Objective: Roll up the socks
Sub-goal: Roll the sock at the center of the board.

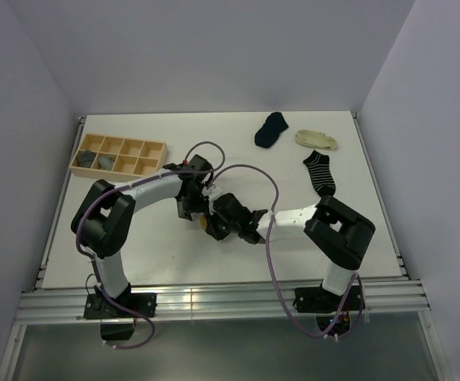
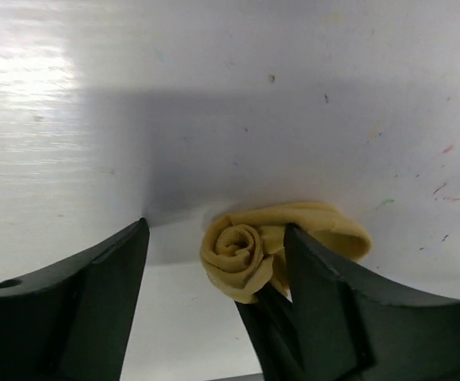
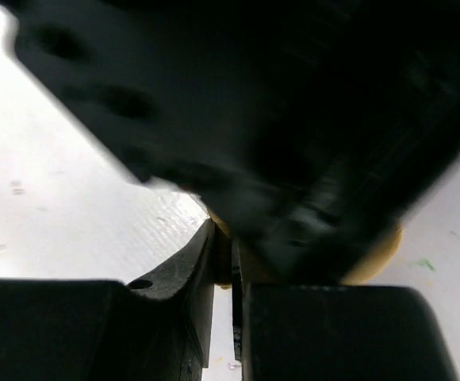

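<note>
Table (image 1: 373, 238): white, walled in on the left, far and right sides; both arms reach in to meet near its centre.
Mustard-yellow sock (image 2: 246, 254): rolled into a tight spiral lying on the table near its centre, between the two grippers; only a sliver of it shows from above.
Left gripper (image 2: 214, 234): jaws released, spread wide to either side of the roll; the left finger (image 2: 95, 302) stands clear of the sock and the right finger (image 2: 333, 302) is just beside it.
Right gripper (image 3: 224, 230): jaws clenched to a thin slit, yellow fabric at their tips, grasping the edge of the roll; the left gripper's body fills its view as a dark blur.
Navy sock (image 1: 271, 129): unrolled, at the far side of the table, right of centre.
Cream sock (image 1: 316, 140): unrolled, just right of the navy one.
Striped sock (image 1: 320, 172): black and white, unrolled, nearer than the cream one.
Wooden tray (image 1: 107, 171): at the far left, divided into compartments in two rows.
Grey socks (image 1: 95, 160): two rolled bundles in the two leftmost compartments of the tray's near row.
</note>
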